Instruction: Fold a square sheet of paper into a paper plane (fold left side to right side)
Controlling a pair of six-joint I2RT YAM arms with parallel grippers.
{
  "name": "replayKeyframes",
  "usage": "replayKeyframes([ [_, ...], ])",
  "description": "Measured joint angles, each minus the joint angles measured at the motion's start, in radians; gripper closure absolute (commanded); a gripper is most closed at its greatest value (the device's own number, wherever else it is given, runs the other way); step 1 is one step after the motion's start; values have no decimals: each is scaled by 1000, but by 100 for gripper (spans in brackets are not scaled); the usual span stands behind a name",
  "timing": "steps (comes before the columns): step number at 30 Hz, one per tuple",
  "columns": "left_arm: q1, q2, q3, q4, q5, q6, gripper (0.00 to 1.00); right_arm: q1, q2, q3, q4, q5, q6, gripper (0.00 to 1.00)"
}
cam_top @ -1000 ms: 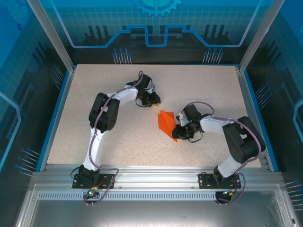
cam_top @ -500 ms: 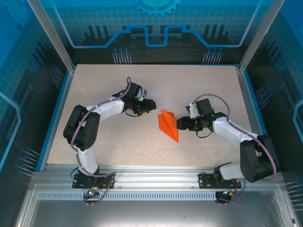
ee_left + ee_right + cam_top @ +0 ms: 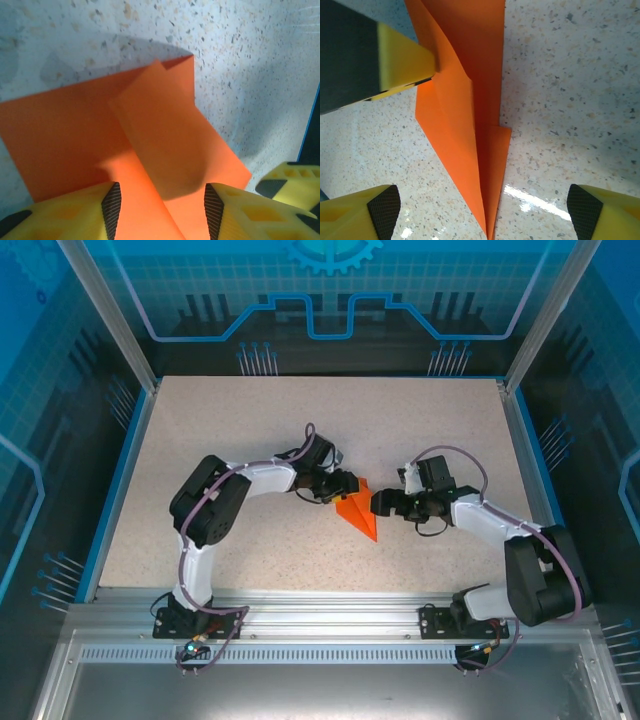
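L arm's swung in from frame left onto the paper; R has barely shifted, so both are back on the job.

L gripper (image 3: 347, 487) sits at the upper-left edge of the paper plane (image 3: 361, 516), which lies mid-frame on the table (image 3: 250, 420). Its jaws are part-open w/ a raised flap running between them, no pinch that I can see. R gripper (image 3: 378, 503) is just at the plane's right edge, jaws wide and empty, straddling the narrow tip. I reckon the left-to-right fold is lined up but not creased yet.
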Motion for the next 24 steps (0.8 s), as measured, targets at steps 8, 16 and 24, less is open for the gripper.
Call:
replayKeyframes([
  [8, 1, 58, 58, 19, 30, -7, 72, -19, -33, -30, 40, -60, 6, 11],
  [16, 4, 54, 61, 30, 36, 12, 84, -105, -40, -79, 148, -219, 58, 1],
  [24, 37, -126, 31, 26, 32, 55, 87, -171, -41, -86, 255, -383, 98, 1],
])
